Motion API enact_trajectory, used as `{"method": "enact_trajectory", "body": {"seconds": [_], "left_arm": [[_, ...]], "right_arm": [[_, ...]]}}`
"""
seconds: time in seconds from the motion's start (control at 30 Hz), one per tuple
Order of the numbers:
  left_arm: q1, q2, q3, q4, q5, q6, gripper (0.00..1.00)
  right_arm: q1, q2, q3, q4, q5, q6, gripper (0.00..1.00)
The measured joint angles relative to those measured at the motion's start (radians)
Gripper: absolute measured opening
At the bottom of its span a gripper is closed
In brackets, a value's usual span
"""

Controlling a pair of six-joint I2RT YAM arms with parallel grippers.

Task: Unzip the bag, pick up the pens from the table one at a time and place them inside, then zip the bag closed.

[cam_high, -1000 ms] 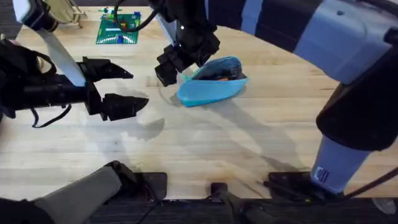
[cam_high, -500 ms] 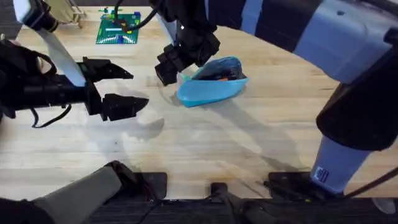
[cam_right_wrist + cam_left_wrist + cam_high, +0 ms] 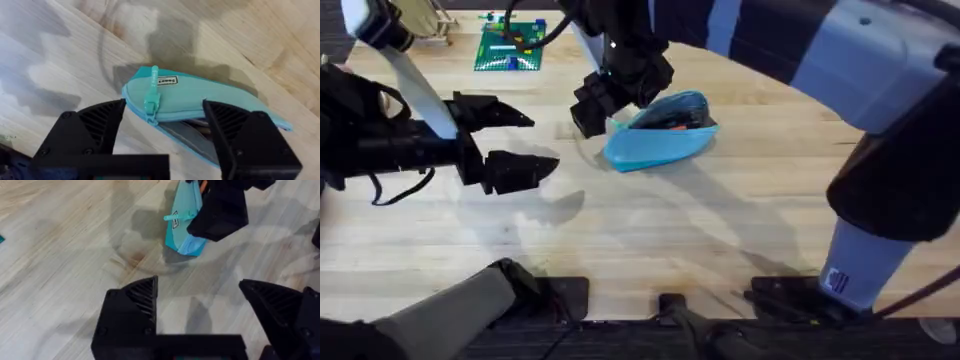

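The light blue bag (image 3: 655, 143) lies on the table (image 3: 720, 240) at the back middle, its zipper partly open. An orange pen (image 3: 672, 126) shows inside the slit; a dark shape lies beside it. My right gripper (image 3: 603, 108) hangs over the bag's left end. In the right wrist view this gripper (image 3: 164, 107) is open, its fingers (image 3: 100, 122) straddling the bag (image 3: 195, 100) with the zipper pull (image 3: 151, 97) between them. My left gripper (image 3: 525, 140) is open and empty, well left of the bag. The left wrist view shows the left gripper (image 3: 200, 292), the bag (image 3: 182, 225) and the right gripper's finger (image 3: 222, 210).
A green brick baseplate (image 3: 510, 45) lies at the back left, with a wooden rack (image 3: 420, 20) beyond it. Bare tabletop spreads across the front and right of the bag. The right arm's large grey link (image 3: 890, 110) crosses the right side.
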Motion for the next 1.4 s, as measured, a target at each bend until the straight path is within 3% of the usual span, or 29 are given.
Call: {"method": "enact_trajectory", "body": {"seconds": [0.93, 1.4], "left_arm": [[0.000, 0.000, 0.000, 0.000, 0.000, 0.000, 0.993], [0.000, 0.000, 0.000, 0.000, -0.002, 0.000, 0.993]], "right_arm": [[0.029, 0.023, 0.002, -0.009, 0.021, 0.015, 0.838], [0.031, 0.023, 0.002, 0.022, -0.043, 0.015, 0.835]]}}
